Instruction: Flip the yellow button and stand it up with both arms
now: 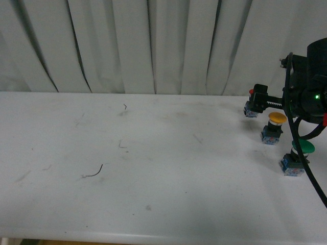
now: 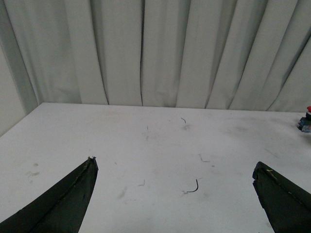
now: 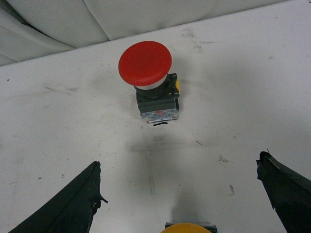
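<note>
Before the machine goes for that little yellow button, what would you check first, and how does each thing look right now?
1. Yellow button located: ok, it stands cap up near the table's right end.
2. Right tool open: ok, its fingers are spread wide and hold nothing.
3. Right tool aimed at the right button: not ok, the red button sits centred ahead; only the yellow cap's edge shows at the frame edge.
4. Left tool open and free: ok.
5. Left tool near the button: not ok, it faces bare table.
6. Green button clear of the path: cannot tell, the arm's cable crosses it.
</note>
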You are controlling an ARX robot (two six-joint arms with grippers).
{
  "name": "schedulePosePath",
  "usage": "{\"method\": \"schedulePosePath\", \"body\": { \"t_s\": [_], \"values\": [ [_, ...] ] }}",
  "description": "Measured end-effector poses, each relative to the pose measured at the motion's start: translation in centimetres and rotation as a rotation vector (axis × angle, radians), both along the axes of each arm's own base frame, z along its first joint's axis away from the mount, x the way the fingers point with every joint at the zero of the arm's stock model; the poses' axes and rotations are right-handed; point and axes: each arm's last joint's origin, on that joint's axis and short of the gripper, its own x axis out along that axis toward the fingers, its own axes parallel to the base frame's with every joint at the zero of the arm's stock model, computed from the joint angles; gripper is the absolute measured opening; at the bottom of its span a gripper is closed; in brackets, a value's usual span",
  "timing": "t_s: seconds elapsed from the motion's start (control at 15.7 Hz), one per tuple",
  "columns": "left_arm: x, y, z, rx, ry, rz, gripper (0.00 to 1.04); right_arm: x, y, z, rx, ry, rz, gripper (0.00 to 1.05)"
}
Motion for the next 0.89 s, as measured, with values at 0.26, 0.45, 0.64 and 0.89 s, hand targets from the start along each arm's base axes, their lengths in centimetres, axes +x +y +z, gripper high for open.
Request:
{"method": "schedulePosePath", "body": {
  "t_s": [0.26,0.45,0.64,0.89],
  "values": [
    [0.0,0.0,0.0,0.0,0.0,0.0,0.98,-0.6,-0.7,2.0,0.016,-0.055,0.01,0.98],
    [0.0,0.0,0.0,0.0,0.0,0.0,0.98,-2.4,-1.4,4.9,0.032,-0.146,0.03,0.98],
    [0.0,0.0,0.0,0.0,0.0,0.0,0.98,-4.8,-2.1,8.3,0.051,-0.249,0.05,0.98],
    [0.0,0.0,0.0,0.0,0.0,0.0,0.98,-10.6,-2.9,14.0,0.088,-0.439,0.082,0.97]
  ]
}}
